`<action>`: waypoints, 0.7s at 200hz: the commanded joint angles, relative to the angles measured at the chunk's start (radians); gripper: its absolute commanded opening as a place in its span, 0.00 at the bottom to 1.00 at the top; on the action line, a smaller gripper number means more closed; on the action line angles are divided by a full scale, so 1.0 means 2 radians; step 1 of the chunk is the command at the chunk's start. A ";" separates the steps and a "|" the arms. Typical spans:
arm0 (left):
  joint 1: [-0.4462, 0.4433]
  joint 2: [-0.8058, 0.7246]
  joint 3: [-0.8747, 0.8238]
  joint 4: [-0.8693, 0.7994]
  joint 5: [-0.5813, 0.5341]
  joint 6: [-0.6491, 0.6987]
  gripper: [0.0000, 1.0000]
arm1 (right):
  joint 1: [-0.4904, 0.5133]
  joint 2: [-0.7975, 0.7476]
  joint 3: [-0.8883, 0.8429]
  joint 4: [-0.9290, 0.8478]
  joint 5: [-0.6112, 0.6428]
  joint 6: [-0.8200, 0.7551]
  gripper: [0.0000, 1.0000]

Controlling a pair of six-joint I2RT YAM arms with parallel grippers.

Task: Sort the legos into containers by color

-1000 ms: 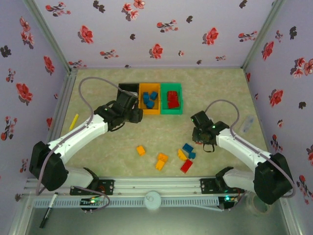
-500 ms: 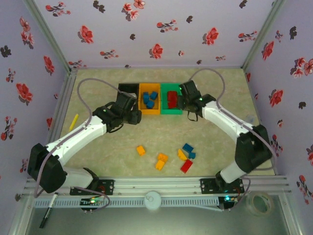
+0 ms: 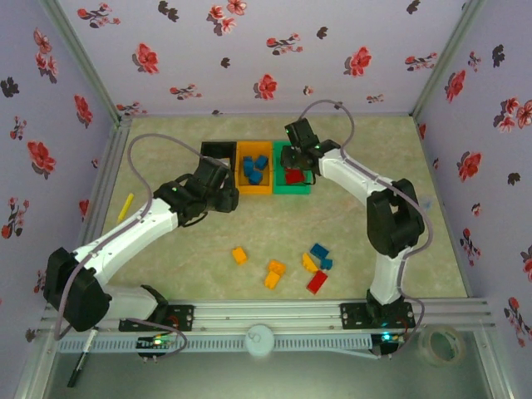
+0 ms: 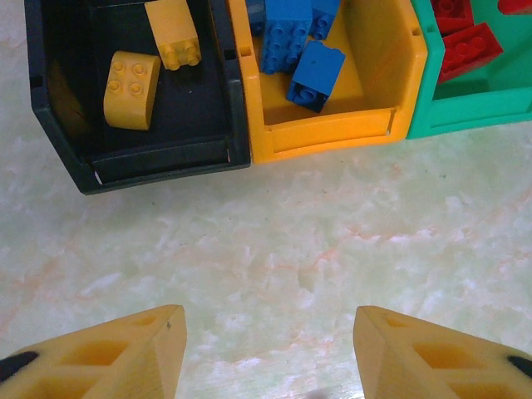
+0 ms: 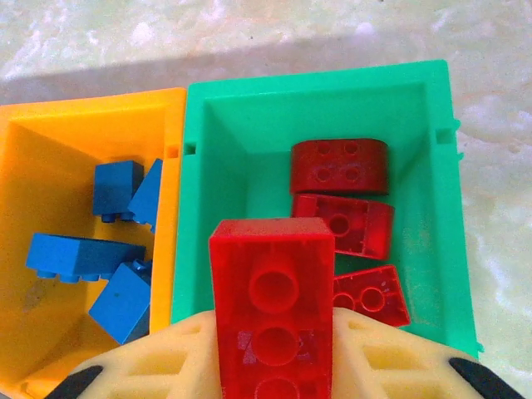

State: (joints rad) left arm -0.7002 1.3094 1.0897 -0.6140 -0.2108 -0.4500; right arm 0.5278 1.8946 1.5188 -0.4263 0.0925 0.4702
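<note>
Left arm (image 3: 150, 220): unmoved, stretched toward the desk's far edge; jaws released and empty, just short of the black bin (image 4: 50, 125).
Black bin: holds two yellow-orange bricks (image 4: 131, 90).
Orange bin (image 4: 324, 141): holds blue bricks (image 4: 287, 33).
Right arm (image 3: 349, 174): has swung from the loose pile to the far edge; jaws clenched on a red brick (image 5: 270, 283) above the green bin (image 5: 424, 133), likely about to drop it.
Loose bricks (image 3: 316, 283): several unsorted near the desk's near edge.

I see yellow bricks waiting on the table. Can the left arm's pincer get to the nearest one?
Probably yes. The left pincer is open and empty beside the black bin, and only bare table lies between it and the yellow brick.
</note>
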 commanded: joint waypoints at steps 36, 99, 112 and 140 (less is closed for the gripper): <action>-0.001 -0.005 -0.002 -0.008 -0.012 -0.005 0.56 | -0.002 0.019 0.033 -0.009 -0.026 -0.013 0.49; -0.008 -0.004 -0.002 -0.011 -0.012 -0.005 0.56 | -0.002 -0.006 0.012 -0.005 -0.021 -0.012 0.57; -0.010 -0.003 -0.002 -0.011 -0.013 -0.005 0.56 | -0.002 -0.019 0.001 -0.004 -0.018 -0.012 0.57; -0.020 -0.002 -0.004 -0.008 -0.013 -0.007 0.56 | -0.002 -0.042 -0.021 -0.002 -0.014 -0.013 0.57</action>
State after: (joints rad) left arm -0.7242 1.3094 1.0897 -0.6147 -0.2108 -0.4503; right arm 0.5278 1.8812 1.5093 -0.4259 0.0483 0.4526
